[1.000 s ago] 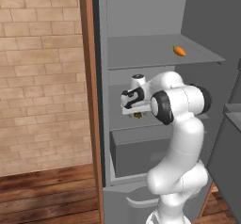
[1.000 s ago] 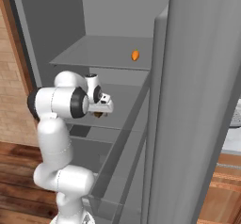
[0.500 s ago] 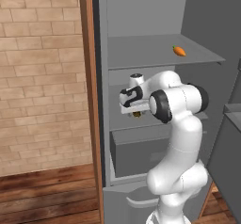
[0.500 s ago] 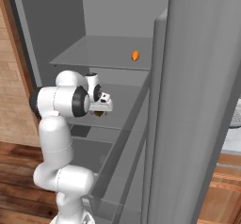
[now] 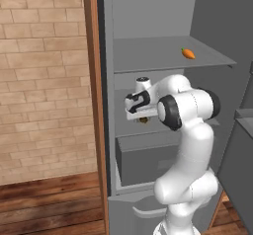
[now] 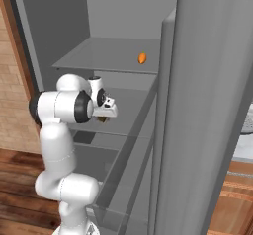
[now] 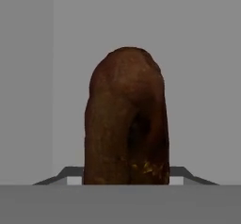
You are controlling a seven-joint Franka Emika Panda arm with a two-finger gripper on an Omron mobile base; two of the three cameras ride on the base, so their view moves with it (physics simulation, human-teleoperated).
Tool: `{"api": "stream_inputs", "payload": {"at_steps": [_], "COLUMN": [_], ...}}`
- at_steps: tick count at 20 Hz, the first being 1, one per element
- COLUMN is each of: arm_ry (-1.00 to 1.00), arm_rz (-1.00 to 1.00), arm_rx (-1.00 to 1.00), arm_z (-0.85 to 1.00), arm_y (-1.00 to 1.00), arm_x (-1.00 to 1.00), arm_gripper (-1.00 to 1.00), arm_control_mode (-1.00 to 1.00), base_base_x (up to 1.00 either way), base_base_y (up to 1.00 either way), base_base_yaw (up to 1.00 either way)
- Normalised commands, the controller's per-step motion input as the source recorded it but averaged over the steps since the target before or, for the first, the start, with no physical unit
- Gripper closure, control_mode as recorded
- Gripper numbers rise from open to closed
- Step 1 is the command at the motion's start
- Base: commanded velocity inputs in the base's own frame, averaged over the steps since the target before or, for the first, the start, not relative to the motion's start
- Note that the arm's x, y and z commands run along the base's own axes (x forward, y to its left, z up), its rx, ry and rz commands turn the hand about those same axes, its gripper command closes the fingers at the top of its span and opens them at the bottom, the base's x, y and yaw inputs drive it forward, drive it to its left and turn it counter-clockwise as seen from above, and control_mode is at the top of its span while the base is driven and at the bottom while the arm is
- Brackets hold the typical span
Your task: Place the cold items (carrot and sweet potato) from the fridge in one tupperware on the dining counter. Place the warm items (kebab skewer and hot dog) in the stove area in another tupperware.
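Hand view shows the sweet potato (image 7: 126, 119) very close, a dark brown lump that stands between the two finger tips, which appear at its left and right sides low in the picture. The tips seem to touch its sides or to be just beside them, but I cannot tell if the claw really clamps it. Behind it is the plain grey wall of the fridge (image 5: 148, 26). In the left base view the gripper (image 5: 143, 120) reaches into the middle compartment of the open fridge, above the grey drawer (image 5: 143, 157), and a small brown piece of the sweet potato shows under the hand. The carrot (image 5: 188, 54) lies on the upper shelf (image 5: 163, 56), well apart from the gripper.
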Motion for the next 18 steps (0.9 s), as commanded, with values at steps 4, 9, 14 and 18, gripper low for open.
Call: {"api": "stream_inputs", "payload": {"at_steps": [4,9,14,18], "arm_ry": [-0.15,-0.16,-0.19,-0.12], "arm_rz": [0.0,0.0,0.0,0.0], "arm_rx": [0.0,0.06,0.06,0.03], "arm_z": [-0.12,0.24,0.57,0.74], "arm_y": [-0.08,-0.11,-0.02,0.0], "arm_x": [-0.91,-0.96,-0.9,-0.83], "arm_gripper": [1.0,1.0,1.0,1.0], "arm_control_mode": [-1.0,-1.0,-1.0,-1.0], "base_base_x": [0.0,0.0,0.0,0.0], "base_base_y": [0.0,0.0,0.0,0.0], "base_base_yaw": [0.0,0.0,0.0,0.0]}}
